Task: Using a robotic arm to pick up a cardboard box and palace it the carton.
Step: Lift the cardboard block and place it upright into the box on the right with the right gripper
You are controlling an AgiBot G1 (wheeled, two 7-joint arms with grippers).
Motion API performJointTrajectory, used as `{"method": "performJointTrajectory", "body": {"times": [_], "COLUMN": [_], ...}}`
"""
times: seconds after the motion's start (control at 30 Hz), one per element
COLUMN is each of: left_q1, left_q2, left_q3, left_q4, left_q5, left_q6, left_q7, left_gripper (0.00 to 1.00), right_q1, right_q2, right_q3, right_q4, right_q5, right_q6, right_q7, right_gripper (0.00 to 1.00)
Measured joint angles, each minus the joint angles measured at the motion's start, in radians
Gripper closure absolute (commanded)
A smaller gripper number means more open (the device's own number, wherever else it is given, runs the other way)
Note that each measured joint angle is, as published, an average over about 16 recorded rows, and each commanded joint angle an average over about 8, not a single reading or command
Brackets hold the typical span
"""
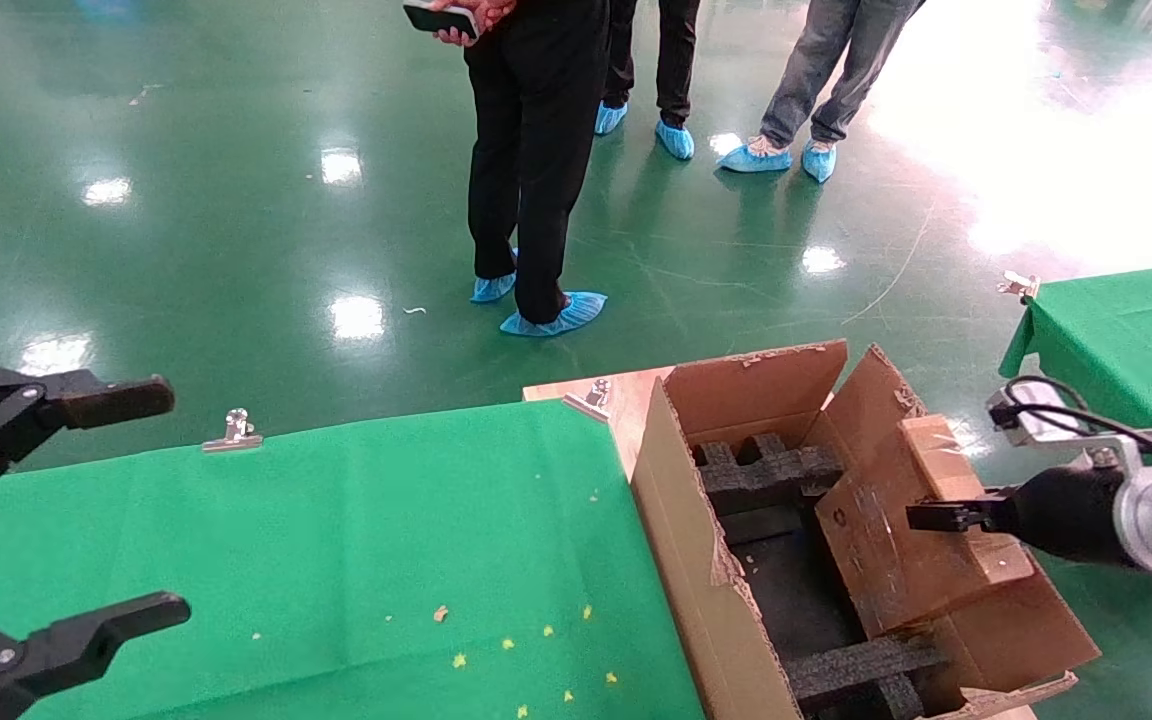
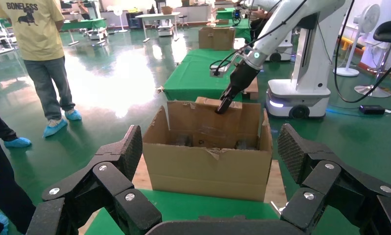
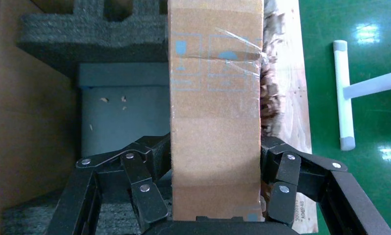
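Green-clothed table (image 1: 336, 530); carton (image 1: 696, 560) holds foam (image 1: 766, 475), tool-gripped (image 1: 936, 517) cardboard box (image 1: 911, 540).

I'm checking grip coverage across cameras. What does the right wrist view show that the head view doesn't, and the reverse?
Only the right wrist view shows both fingers of the right gripper clamped on the cardboard box's broad sides, plus faint blue print on it.

Unlike the right wrist view, the head view shows the open left gripper over the green table, and people standing beyond.

Both show the box above the carton and its black foam inserts.
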Motion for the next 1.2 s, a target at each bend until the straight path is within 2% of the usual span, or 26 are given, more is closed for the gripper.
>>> {"method": "performJointTrajectory", "body": {"times": [0.53, 1.2], "left_q1": [0.000, 0.000], "left_q2": [0.000, 0.000], "left_q3": [0.000, 0.000], "left_q4": [0.000, 0.000], "left_q5": [0.000, 0.000], "left_q6": [0.000, 0.000], "left_q7": [0.000, 0.000], "left_gripper": [0.00, 0.00], "right_q1": [-0.130, -0.241], "right_q2": [-0.122, -0.243], "right_q3": [-0.026, -0.004], "right_q4": [-0.116, -0.263], "right_q5": [0.060, 0.161], "right_q6": [0.092, 0.086], "right_q7": [-0.011, -0.125], "right_gripper": [1.00, 1.00]}}
